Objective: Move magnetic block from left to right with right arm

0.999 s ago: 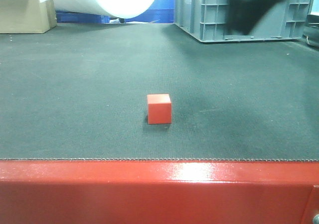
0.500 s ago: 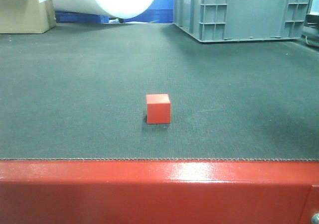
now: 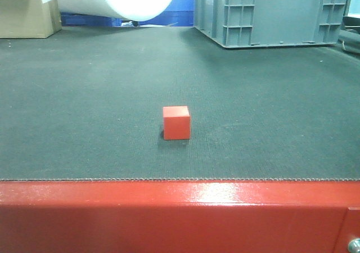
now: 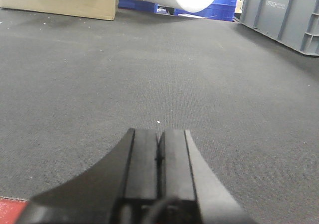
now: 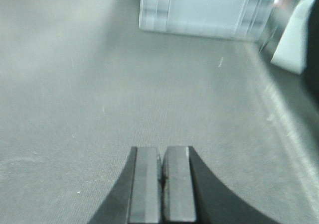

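Block [image 3: 176, 122] slightly leftward, mid-mat [image 3: 84, 107].

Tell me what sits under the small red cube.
The small red cube rests directly on the dark textured mat. Its bottom face and the mat patch beneath are covered.

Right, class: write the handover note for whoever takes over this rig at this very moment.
Left gripper: fingers shut, empty, low over the dark mat.
Right gripper: fingers shut, empty, facing the grey crate; the block is not in its view.
Magnetic block: flat on the mat near the red front edge, nothing touching it.
Done: no grasp to be seen.
Left: open the right fingers, reach the block, grip it, carry it to the right side, release.
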`<state>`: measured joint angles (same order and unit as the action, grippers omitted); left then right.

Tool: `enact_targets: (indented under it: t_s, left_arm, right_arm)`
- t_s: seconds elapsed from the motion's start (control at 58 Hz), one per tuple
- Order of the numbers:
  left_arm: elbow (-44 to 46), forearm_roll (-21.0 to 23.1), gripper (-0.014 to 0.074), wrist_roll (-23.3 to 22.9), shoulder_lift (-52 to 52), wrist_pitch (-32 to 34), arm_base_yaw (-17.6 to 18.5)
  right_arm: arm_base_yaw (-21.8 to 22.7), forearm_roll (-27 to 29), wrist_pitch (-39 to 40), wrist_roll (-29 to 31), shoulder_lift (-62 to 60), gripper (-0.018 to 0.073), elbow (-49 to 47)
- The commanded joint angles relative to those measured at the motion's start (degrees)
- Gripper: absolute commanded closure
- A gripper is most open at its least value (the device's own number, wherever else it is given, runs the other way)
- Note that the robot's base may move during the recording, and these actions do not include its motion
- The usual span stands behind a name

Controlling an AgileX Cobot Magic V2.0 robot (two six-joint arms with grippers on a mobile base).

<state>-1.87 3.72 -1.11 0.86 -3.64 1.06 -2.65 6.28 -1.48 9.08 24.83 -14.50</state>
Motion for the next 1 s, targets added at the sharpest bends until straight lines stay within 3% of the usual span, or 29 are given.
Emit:
enact_targets:
  t_s: [0.0, 0.224, 0.638, 0.81, 0.982]
  left_arm:
    - [-0.48, 0.29, 0.0713, -0.1, 0.62, 4.84, 0.21]
    - [-0.48, 0.29, 0.0713, -0.1, 0.62, 4.84, 0.21]
    - [-0.48, 0.29, 0.0713, -0.1, 0.62, 4.84, 0.21]
    - [-0.48, 0.29, 0.0713, -0.1, 0.62, 4.84, 0.21]
    - [-0.48, 0.29, 0.0713, -0.1, 0.62, 4.84, 0.21]
  right_arm:
    - [0.39, 0.35, 4.46, 0.47, -5.52, 0.0501, 0.81]
    - [0.39, 0.35, 4.42, 0.47, -15.93, 0.0501, 3.24]
    - [0.39, 0.24, 4.42, 0.47, -16.1, 0.0501, 3.77]
    - [0.39, -3.33, 6.31, 0.47, -16.14, 0.0501, 7.34]
    - [0.39, -3.42, 8.47, -0.84, -17.83, 0.0501, 9.63]
